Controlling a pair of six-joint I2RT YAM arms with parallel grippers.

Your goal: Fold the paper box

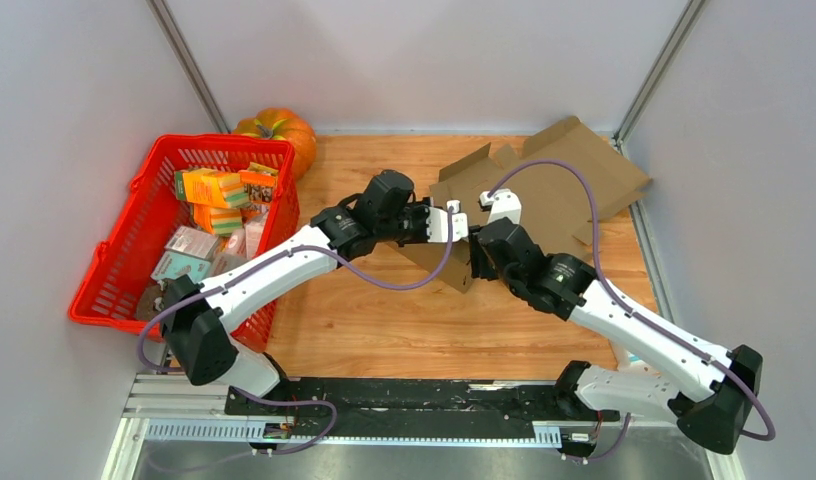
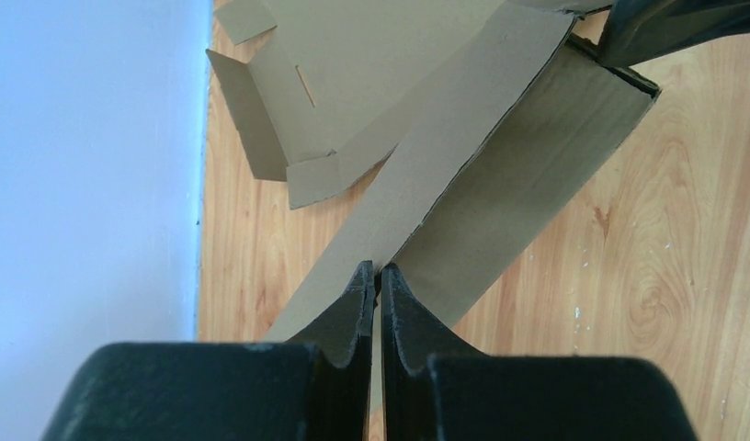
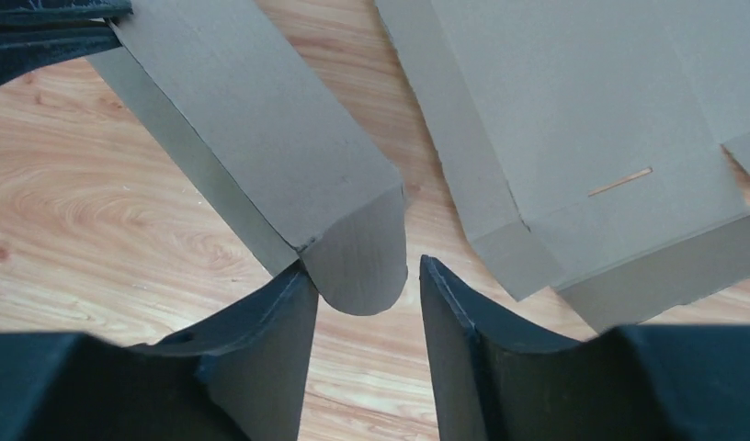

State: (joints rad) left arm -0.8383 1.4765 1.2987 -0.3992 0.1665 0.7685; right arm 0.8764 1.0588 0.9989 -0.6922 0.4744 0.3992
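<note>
The left end effector (image 2: 377, 274) is clenched on the edge of a raised panel of the paper box (image 1: 619, 180). The rest of the box lies flat on the desk (image 1: 384, 320) just beyond both end effectors. Only the right wrist view shows the right end effector (image 3: 364, 268) released, with a rounded flap (image 3: 353, 243) unclamped in its gap.

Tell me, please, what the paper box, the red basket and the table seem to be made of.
The paper box looks like matte brown cardboard: creased flaps, raw cut edges. The basket is probably moulded red plastic, a slightly glossy lattice. The table shows grain: wood or wood-look laminate, smooth; I cannot tell which.
</note>
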